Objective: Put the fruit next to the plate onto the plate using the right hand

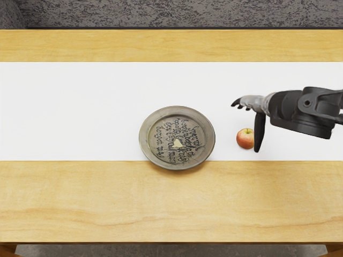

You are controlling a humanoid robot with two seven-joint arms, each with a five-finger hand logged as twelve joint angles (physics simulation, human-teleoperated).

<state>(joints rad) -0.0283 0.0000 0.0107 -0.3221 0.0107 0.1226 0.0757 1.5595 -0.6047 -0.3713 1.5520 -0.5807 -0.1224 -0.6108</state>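
A small red and yellow apple (pixel 245 138) lies on the white runner just right of a round grey plate (pixel 152 126) with dark script on it. My right hand (pixel 252 115) comes in from the right edge and hovers just above and to the right of the apple. Its fingers are spread, the thumb (pixel 260 131) hanging down beside the apple's right side, the other fingers (pixel 239 101) pointing left. It holds nothing. The left arm is out of view.
A white runner (pixel 80 107) crosses the wooden table (pixel 161 198) from side to side. A dark grey wall runs along the table's far edge.
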